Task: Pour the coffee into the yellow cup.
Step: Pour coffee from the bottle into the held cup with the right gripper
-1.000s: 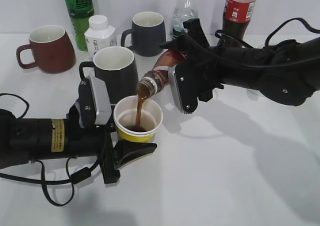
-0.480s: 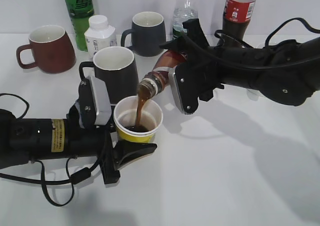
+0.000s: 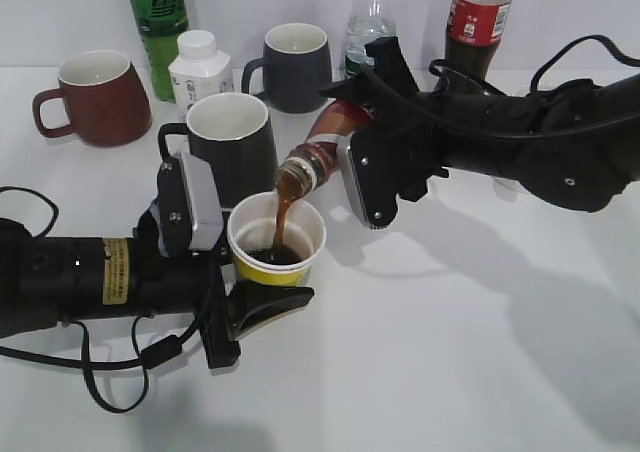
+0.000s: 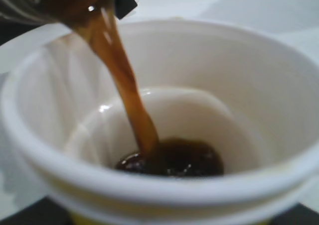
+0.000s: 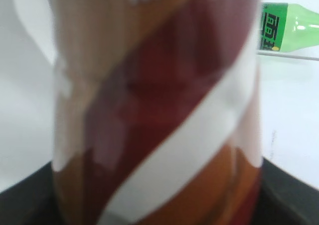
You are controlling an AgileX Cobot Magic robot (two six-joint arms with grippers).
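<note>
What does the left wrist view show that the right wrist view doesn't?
Only the left wrist view shows the yellow cup from inside, with the coffee stream landing in a shallow dark pool. Only the right wrist view shows the striped label and a green bottle behind. Both show the coffee bottle.

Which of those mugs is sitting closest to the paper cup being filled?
The dark mug right behind the yellow cup, almost touching it. The second dark mug and the red mug stand farther back, near the bottles.
</note>
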